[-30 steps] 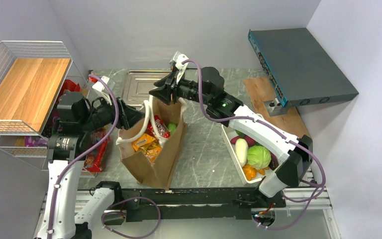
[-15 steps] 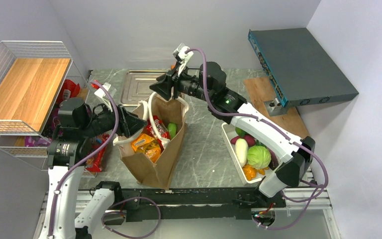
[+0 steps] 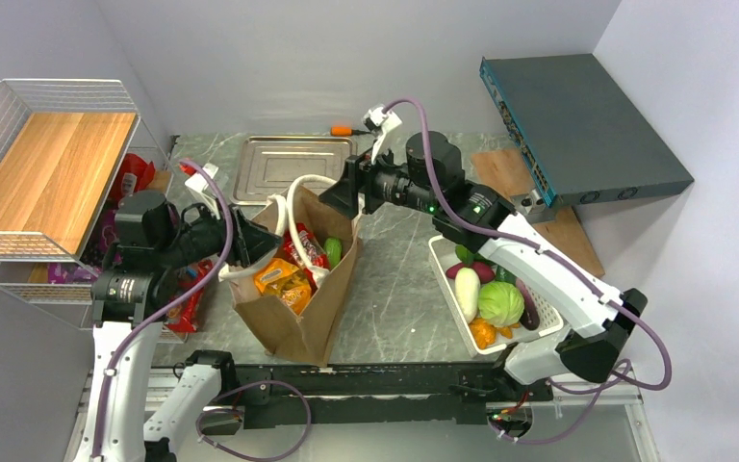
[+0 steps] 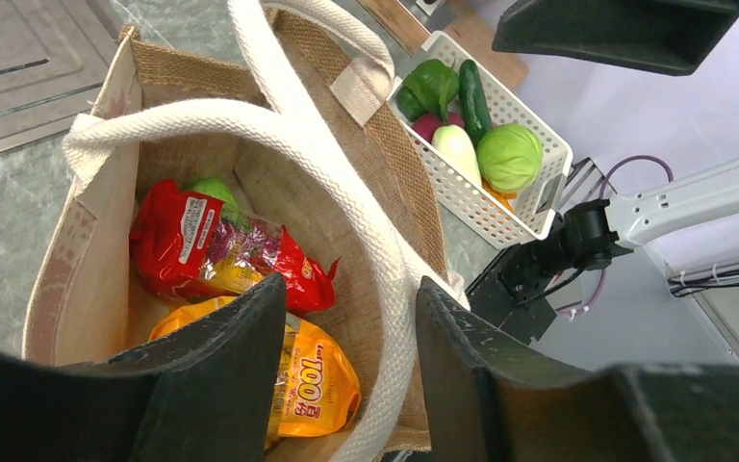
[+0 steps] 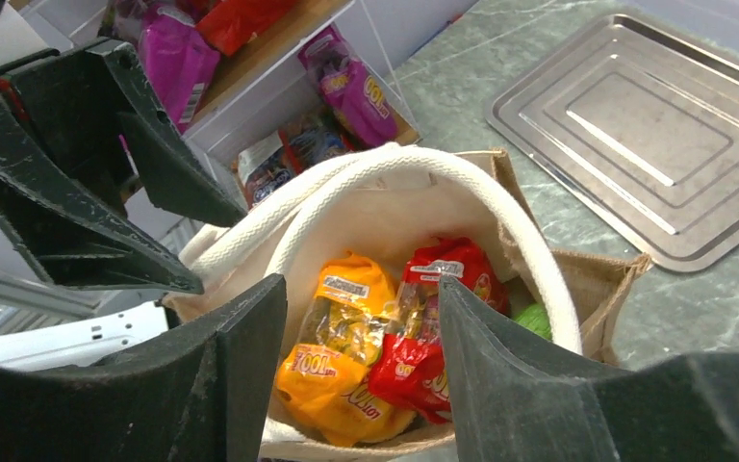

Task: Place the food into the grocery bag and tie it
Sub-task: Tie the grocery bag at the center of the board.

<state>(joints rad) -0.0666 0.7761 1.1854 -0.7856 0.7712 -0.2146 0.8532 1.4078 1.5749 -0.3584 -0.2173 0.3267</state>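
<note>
Your left hand (image 4: 346,289), right hand (image 5: 361,289) both released at mouth of tall brown paper bag (image 3: 293,322), surface (image 3: 394,279) near edge; shiny red and orange snack packets (image 3: 289,269) inside.

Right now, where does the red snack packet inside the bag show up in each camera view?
Top external: red snack packet centre-left, inside the bag.
Left wrist: left of centre, down in the open bag.
Right wrist: lower centre, in the bag.
Shared landmark: metal tray, near the bag in all three.
</note>
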